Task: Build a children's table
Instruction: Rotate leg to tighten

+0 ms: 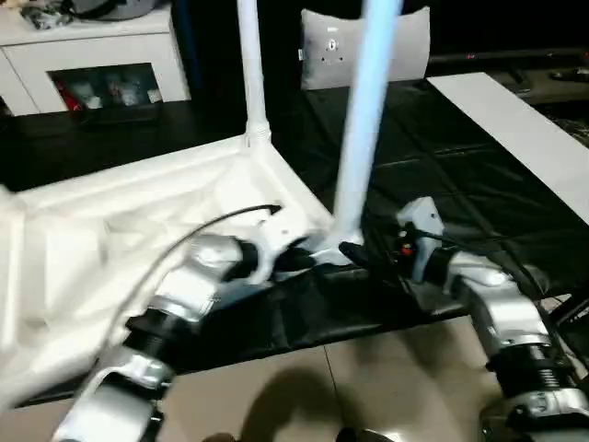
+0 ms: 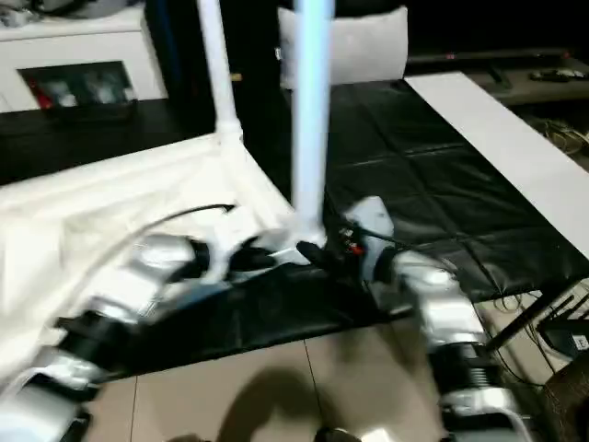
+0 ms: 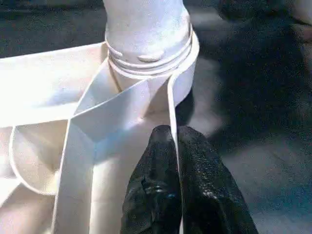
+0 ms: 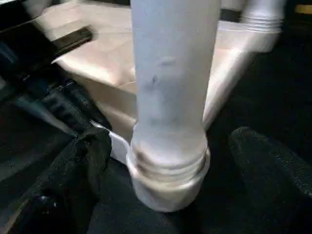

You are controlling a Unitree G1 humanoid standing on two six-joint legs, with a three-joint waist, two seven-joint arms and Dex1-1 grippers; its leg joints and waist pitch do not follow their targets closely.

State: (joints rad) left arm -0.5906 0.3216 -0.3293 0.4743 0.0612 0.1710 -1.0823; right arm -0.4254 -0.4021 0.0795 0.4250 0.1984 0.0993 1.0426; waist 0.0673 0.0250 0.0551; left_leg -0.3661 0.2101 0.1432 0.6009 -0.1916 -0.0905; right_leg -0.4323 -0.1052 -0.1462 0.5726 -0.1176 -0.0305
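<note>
Closest are the two silver arms over the tiled floor (image 1: 368,378). The left gripper (image 3: 176,146) has its two black fingers pressed together on a thin wall at the corner of the tabletop (image 1: 110,239). The right gripper (image 4: 165,161) has its fingers spread wide, one on each side of the near leg (image 1: 363,120), and they do not squeeze it. The white tabletop lies upside down on a black mat (image 1: 433,175), ribs showing, and fills the left side. The near leg stands up in the corner socket between the two grippers. A second leg (image 1: 250,64) stands up at the next corner, farther back. Behind it all are a white cabinet (image 1: 92,55) and a white board (image 1: 515,129) on the right.
</note>
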